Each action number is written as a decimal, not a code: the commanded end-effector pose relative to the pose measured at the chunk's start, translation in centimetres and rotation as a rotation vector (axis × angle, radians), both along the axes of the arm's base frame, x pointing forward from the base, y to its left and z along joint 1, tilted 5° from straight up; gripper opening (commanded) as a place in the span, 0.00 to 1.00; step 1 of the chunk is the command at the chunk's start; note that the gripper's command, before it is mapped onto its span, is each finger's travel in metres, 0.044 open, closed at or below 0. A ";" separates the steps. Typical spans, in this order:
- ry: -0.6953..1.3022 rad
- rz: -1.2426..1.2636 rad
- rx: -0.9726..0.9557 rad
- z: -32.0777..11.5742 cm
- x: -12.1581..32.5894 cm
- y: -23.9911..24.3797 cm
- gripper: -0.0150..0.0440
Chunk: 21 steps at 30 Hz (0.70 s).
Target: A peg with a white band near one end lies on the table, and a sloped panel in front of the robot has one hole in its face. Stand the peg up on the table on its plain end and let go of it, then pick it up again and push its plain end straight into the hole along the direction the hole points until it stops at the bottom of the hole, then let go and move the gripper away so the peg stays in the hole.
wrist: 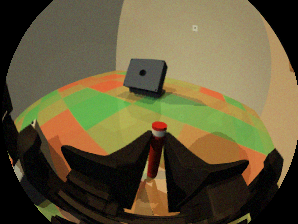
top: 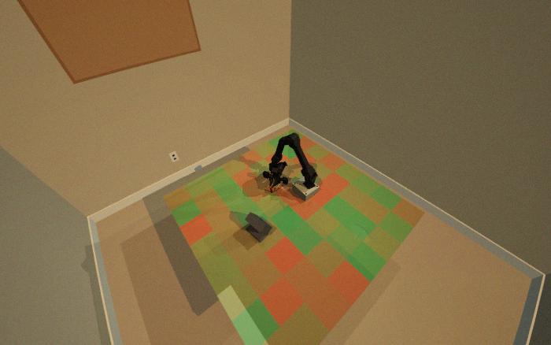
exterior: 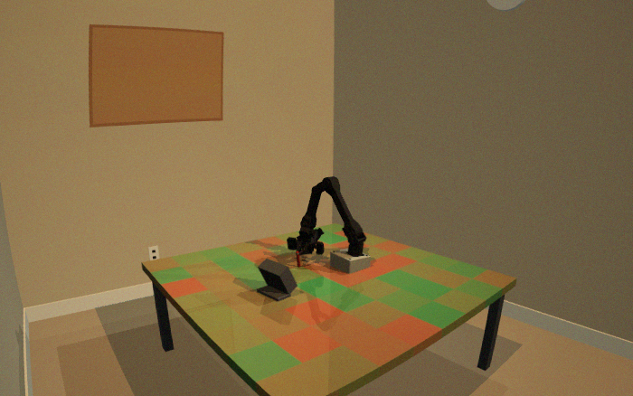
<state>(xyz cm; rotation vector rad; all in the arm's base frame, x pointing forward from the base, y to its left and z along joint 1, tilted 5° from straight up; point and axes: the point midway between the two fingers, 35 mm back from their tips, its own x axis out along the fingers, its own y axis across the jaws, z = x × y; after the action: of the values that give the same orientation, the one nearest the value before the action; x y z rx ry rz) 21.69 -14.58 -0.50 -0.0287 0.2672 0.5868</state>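
A red peg (top: 271, 189) (exterior: 298, 259) (wrist: 155, 152) stands about upright, its white-banded end up and its plain end down. My gripper (wrist: 157, 135) is shut on it near the band, one dark finger on each side. The peg's lower end is close to the table (exterior: 326, 345); whether it touches is too small to tell. The dark sloped panel (top: 257, 221) (exterior: 276, 276) (wrist: 152, 82) stands apart from the peg, beyond it in the wrist view. Its round hole (wrist: 142, 72) shows in the wrist view and is empty; the top and exterior views hide the hole.
The arm's pale base block (top: 305, 191) (exterior: 349, 262) stands on the table beside the gripper, to its right in the top and exterior views. The panel's foot (exterior: 275, 293) rests on the table. Patchwork squares and shadows cover the table top.
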 end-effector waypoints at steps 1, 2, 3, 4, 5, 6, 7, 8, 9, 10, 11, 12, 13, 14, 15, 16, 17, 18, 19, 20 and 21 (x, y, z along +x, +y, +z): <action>0.000 0.000 0.000 -0.2 -0.1 -0.1 0.34; 0.000 0.000 0.000 -0.2 -0.2 -0.1 0.34; -0.001 -0.001 0.000 -0.2 -0.2 -0.1 0.34; -0.001 -0.002 0.000 -0.2 -0.2 -0.1 0.34; -0.002 -0.002 0.001 -0.2 -0.2 -0.2 0.34; -0.003 -0.003 0.001 -0.2 -0.2 -0.2 0.34; -0.003 -0.003 0.001 -0.2 -0.3 -0.2 0.34; -0.004 -0.004 0.001 -0.2 -0.3 -0.2 0.34; -0.004 -0.005 0.002 -0.2 -0.3 -0.2 0.34; -0.005 -0.005 0.002 -0.2 -0.3 -0.2 0.34; -0.005 -0.006 0.002 -0.2 -0.4 -0.3 0.34; -0.006 -0.007 0.002 -0.2 -0.4 -0.3 0.34; -0.007 -0.007 0.002 -0.2 -0.4 -0.3 0.34; -0.007 -0.008 0.003 -0.2 -0.4 -0.3 0.34; -0.008 -0.008 0.003 -0.2 -0.4 -0.3 0.34; -0.008 -0.009 0.003 -0.2 -0.5 -0.4 0.34; -0.009 -0.010 0.003 -0.2 -0.5 -0.4 0.34; -0.009 -0.010 0.004 -0.2 -0.5 -0.4 0.34; -0.010 -0.011 0.004 -0.2 -0.5 -0.4 0.34; -0.011 -0.012 0.004 -0.2 -0.5 -0.4 0.34; -0.011 -0.012 0.005 -0.2 -0.6 -0.4 0.34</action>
<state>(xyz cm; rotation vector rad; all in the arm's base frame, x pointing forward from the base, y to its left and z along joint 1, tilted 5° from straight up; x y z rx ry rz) 21.24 -14.96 -0.53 -0.0256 0.2539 0.5738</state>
